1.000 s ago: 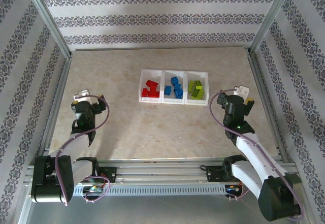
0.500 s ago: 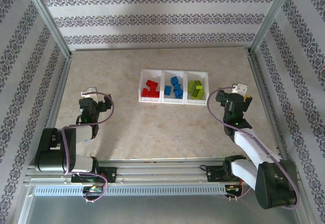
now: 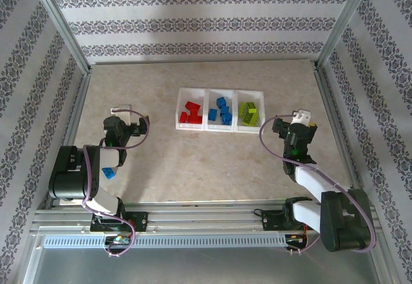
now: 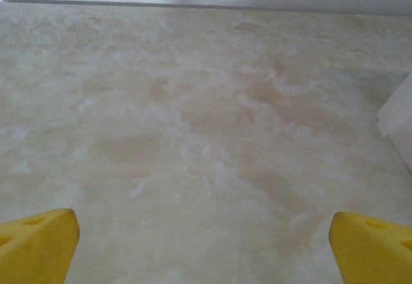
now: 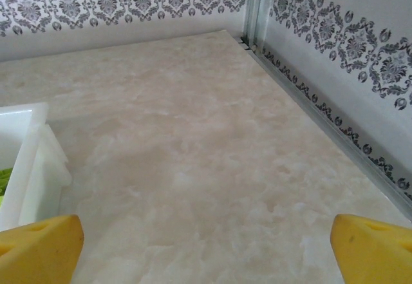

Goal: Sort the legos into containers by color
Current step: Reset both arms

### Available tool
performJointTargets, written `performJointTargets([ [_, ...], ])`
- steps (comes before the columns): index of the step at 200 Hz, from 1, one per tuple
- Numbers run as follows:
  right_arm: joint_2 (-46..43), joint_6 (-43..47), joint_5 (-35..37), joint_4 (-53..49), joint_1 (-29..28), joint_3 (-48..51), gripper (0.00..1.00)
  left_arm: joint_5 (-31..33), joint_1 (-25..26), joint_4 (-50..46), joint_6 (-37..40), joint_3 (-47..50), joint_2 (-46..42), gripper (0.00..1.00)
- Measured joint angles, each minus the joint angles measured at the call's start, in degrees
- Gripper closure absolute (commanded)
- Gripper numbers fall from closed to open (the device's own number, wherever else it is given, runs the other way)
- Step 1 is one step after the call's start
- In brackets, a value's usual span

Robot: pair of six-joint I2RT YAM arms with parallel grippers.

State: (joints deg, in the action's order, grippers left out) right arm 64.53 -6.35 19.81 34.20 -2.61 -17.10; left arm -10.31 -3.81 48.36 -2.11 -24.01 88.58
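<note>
Legos: all but one lie inside the tray, grouped by colour.
Red legos (image 3: 190, 113): a small heap in the left compartment.
Blue legos (image 3: 222, 112): in the middle compartment, some touching each other, but one on the table by the left arm.
Green legos (image 3: 250, 112): in the right compartment; the right wrist view catches a sliver of green at its left edge.
Tray (image 3: 220, 92): white and shallow, with three square compartments side by side. It sits flat on the table, right of centre and in the far half.
Tray in wrist views: its white outer wall stands at the left of the right wrist view, and a white corner shows at the right edge of the left wrist view.
Right gripper (image 3: 301, 119): near the tray's right end and a little nearer the bases, apart from it.
Right fingertips (image 5: 38, 248): yellow, at the two lower corners of the wrist view. The jaws stand wide apart with bare table between them, gripping nothing.
Left gripper (image 3: 120, 115): well to the left of the tray, near the table's left side, on an arm folded back on itself.
Left fingertips (image 4: 38, 242): yellow and spread just as wide, over bare table, with nothing between them.
Table (image 3: 148, 84): a pale beige marbled top.
Walls (image 3: 193, 23): white with grey ornamental bands, set in a metal frame (image 3: 61, 23).
</note>
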Motion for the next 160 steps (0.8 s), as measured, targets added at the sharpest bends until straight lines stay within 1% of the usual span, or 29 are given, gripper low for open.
performJointTargets([
  [38, 2.34, 0.81, -2.6, 5.75, 1.77, 1.33, 0.02, 2.97, 1.27, -2.25, 0.46, -1.29, 0.0, 0.0],
  [67, 6.12, 0.79, -4.79, 11.82, 2.12, 3.19, 0.02, 4.33, 1.49, -2.69, 0.46, -1.49, 0.0, 0.0],
  [94, 9.92, 0.79, -7.54, 15.61, 2.12, 3.48, 0.02, 4.79, 1.51, -2.91, 0.48, -1.49, 0.0, 0.0],
  [129, 12.79, 0.87, -9.7, 20.24, 2.12, 3.52, 0.02, 4.79, 1.51, -2.89, 0.59, -1.49, 0.0, 0.0],
  [137, 13.51, 1.01, -10.23, 21.38, 2.12, 3.56, 0.02, 4.74, 1.51, -2.43, 0.66, -1.25, 0.09, 0.0],
  [160, 16.96, 1.27, -11.28, 25.9, 2.12, 4.2, 0.02, 4.5, 1.51, 2.6, 0.7, 1.86, 1.51, 0.0],
])
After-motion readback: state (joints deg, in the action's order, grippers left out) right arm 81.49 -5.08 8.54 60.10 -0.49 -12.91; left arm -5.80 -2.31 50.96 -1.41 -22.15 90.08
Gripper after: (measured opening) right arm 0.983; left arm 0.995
